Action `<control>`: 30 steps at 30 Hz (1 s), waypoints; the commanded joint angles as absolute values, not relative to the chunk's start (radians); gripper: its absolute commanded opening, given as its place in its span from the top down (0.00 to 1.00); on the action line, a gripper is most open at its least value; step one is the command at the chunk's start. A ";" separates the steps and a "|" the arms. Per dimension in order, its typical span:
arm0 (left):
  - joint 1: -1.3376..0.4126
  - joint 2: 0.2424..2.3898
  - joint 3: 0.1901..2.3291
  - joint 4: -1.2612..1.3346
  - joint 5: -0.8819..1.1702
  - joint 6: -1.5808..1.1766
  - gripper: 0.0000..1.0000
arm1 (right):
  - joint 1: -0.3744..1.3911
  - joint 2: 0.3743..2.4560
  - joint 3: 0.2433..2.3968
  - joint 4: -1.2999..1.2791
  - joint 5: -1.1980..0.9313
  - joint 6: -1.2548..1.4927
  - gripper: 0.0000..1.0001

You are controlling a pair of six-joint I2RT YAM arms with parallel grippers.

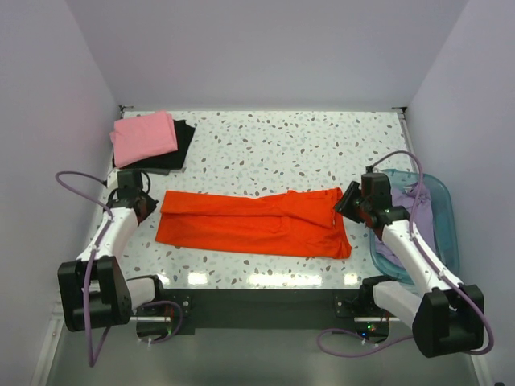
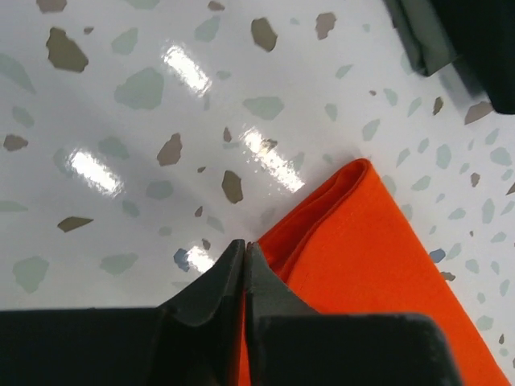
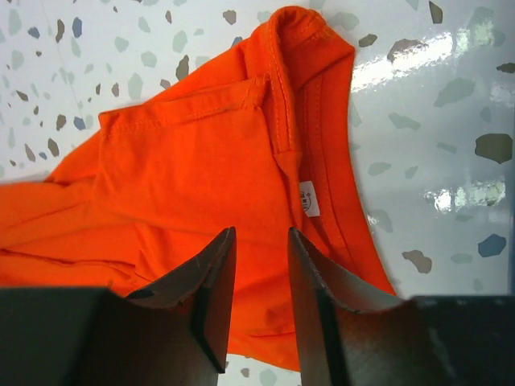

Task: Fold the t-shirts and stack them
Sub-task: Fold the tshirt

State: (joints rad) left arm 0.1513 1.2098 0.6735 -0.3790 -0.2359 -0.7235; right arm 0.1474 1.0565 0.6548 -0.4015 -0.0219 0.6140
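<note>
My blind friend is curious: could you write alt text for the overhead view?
An orange-red t-shirt, folded into a long strip, lies across a speckled table, with the left gripper and right gripper at its ends. A folded pink t-shirt rests on a black t-shirt at the far left; a blue basket with lavender cloth sits on the right.

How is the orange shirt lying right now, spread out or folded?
Partly folded. The orange shirt lies as a long narrow band; its left end shows doubled layers. It is not yet folded crosswise.

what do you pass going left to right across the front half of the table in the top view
left gripper → orange-red t-shirt → right gripper → lavender t-shirt in the blue basket
</note>
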 commanded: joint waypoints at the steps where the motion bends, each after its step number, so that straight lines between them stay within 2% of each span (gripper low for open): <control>1: 0.164 1.158 0.629 -0.396 -0.256 -0.781 0.87 | 0.141 1.002 0.638 -0.405 -0.046 0.627 0.62; 2: 0.164 1.151 0.626 -0.396 -0.255 -0.778 0.69 | 0.141 0.987 0.646 -0.413 -0.046 0.621 0.56; 3: 0.164 1.140 0.624 -0.393 -0.253 -0.773 0.61 | 0.143 0.982 0.652 -0.417 -0.041 0.608 0.45; 4: 0.164 1.122 0.627 -0.396 -0.255 -0.766 0.56 | 0.141 0.982 0.670 -0.428 -0.040 0.598 0.41; 6: 0.166 1.100 0.644 -0.394 -0.255 -0.755 0.54 | 0.144 1.003 0.699 -0.429 -0.055 0.566 0.39; 11: 0.155 1.114 0.707 -0.354 -0.193 -0.692 0.57 | 0.196 1.173 0.849 -0.439 -0.019 0.519 0.43; 18: -0.079 1.324 0.851 -0.371 -0.337 -0.683 0.64 | 0.221 1.408 0.988 -0.466 0.170 0.538 0.50; 20: -0.087 1.382 0.851 -0.354 -0.322 -0.704 0.69 | 0.221 1.469 1.008 -0.474 0.210 0.548 0.50; 25: -0.107 1.529 0.871 -0.316 -0.301 -0.712 0.74 | 0.221 1.583 1.048 -0.469 0.244 0.581 0.49; 30: -0.109 1.647 0.910 -0.290 -0.284 -0.718 0.74 | 0.218 1.693 1.084 -0.460 0.247 0.611 0.50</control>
